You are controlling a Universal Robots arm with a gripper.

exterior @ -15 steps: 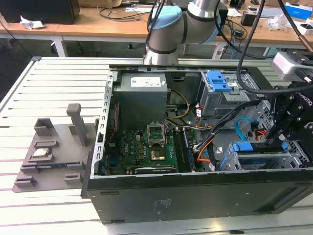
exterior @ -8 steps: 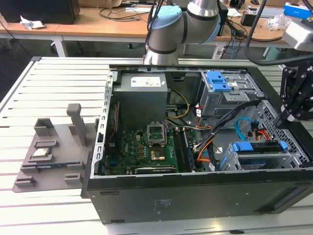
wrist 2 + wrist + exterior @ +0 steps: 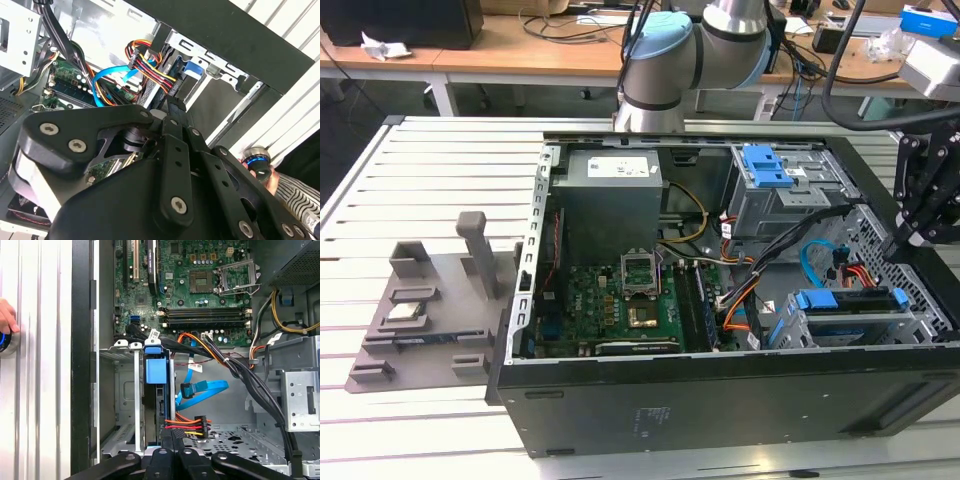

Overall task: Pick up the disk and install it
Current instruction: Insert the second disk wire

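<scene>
Pincer [image 3: 920, 215]: hung over the computer case's edge at the exterior view's right, black linkages pointing down into the case; whether its fingers were apart or together could not be told.
Disk [image 3: 155, 371]: sat in the grey drive cage, its blue carrier end facing out; in the exterior view it [image 3: 848, 300] lay as a blue strip across the cage top, just below the pincer.
Drive cage [image 3: 850, 325]: grey metal, in the case corner at the exterior view's lower right, holding the disk.
Computer case [image 3: 720, 400]: black tower lying on its side on the bench, open side up.
Motherboard [image 3: 620, 300]: green, on the case floor, with an open processor socket near its middle.
Power supply [image 3: 610, 195]: grey box at the far end of the case.
Cables: a bright blue flat cable [image 3: 202, 389] curled beside the disk; a red, yellow and black bundle [image 3: 185, 422] ended in a plug close to the pincer's linkages.
Upper bay [image 3: 780, 185]: grey, with a blue latch on top, well apart from the disk.
Bench [image 3: 440, 180]: white slatted top carrying the case.
Grey fixture [image 3: 430, 310]: on the bench at the exterior view's left, holding a small square chip.
Hand [image 3: 6, 317]: a person's fingers rested on a round blue-ringed button on the bench.
</scene>
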